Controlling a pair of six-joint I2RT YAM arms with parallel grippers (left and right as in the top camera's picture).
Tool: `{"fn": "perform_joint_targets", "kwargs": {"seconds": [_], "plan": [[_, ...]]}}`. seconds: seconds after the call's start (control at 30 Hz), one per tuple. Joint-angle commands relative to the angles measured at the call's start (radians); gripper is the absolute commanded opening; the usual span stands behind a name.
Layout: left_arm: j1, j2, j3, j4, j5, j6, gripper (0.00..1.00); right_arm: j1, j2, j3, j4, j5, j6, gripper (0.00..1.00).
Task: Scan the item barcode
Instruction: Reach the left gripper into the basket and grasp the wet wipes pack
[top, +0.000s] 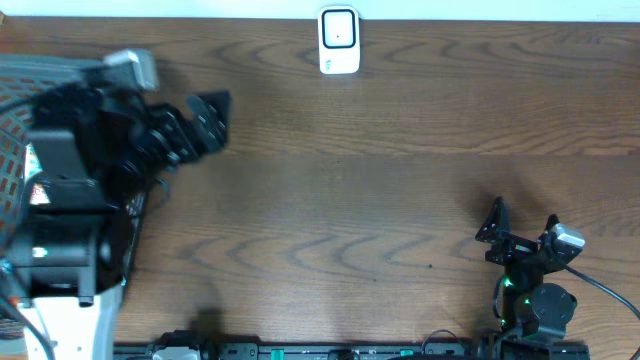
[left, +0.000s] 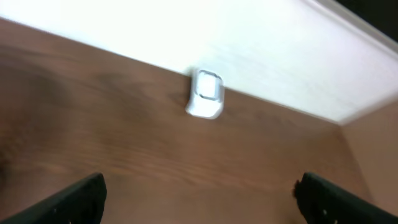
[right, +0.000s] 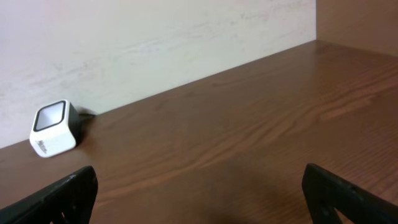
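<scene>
The left gripper (left: 202, 199) and right gripper (top: 523, 215) hang open and empty, far from the scanner (top: 339, 40). Items show in the basket, so grabbing one likely comes first.

I see a table (top: 380, 200) of brown wood grain, smooth with a dull satin sheen. At twelve o'clock on it, the scanner (top: 339, 41) looks like glossy white plastic with a darker, smooth window. The wall (right: 155, 37) behind is matt white, faintly streaked. The left gripper (left: 198, 198) and right gripper (right: 199, 190) look like matt black plastic.
</scene>
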Motion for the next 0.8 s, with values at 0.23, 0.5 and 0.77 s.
{"fn": "perform_joint_targets", "kwargs": {"seconds": [0.23, 0.5, 0.77], "plan": [[0.401, 0.185, 0.189, -0.243, -0.273, -0.264, 0.98, 0.003, -0.005, -0.001, -0.003, 0.008, 0.013, 0.99], [0.668, 0.348, 0.168, -0.511, -0.273, -0.459, 0.98, 0.003, -0.005, -0.001, -0.004, 0.008, 0.013, 0.99], [0.765, 0.441, -0.09, -0.491, -0.273, -0.475, 0.95, 0.003, -0.005, -0.001, -0.004, 0.008, 0.013, 0.99]]}}
